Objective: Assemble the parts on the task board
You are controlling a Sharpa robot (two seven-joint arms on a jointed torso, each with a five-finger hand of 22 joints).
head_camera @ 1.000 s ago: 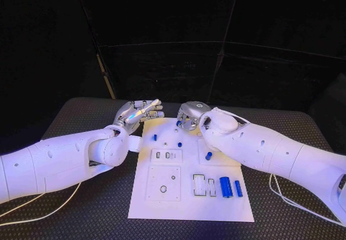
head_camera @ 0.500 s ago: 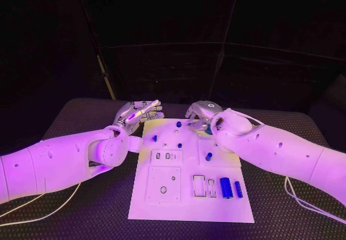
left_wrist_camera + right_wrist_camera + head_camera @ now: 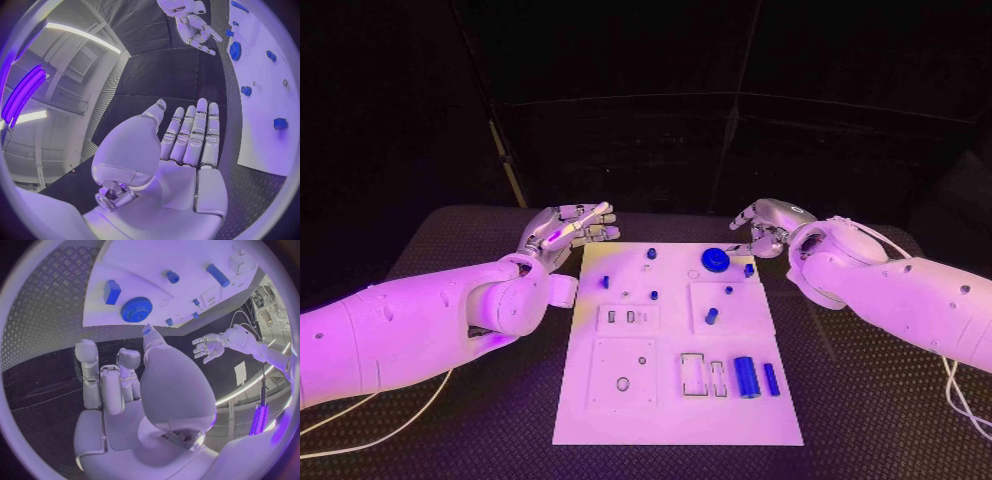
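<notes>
The left arm reached in from the left, its hand (image 3: 568,228) raised with palm open and fingers (image 3: 197,131) held straight and close together, holding nothing. The right arm came in from the right, its hand (image 3: 764,226) empty too, fingers (image 3: 106,382) partly curled and apart from the thumb.

The white task board (image 3: 678,400) lay flat on the bench, long side running away from the robot. A blue gear (image 3: 715,259) sat flat near its far right corner, small blue pegs (image 3: 652,254) stood scattered across the far half, and two blue cylinders (image 3: 749,376) lay side by side near the right edge.
</notes>
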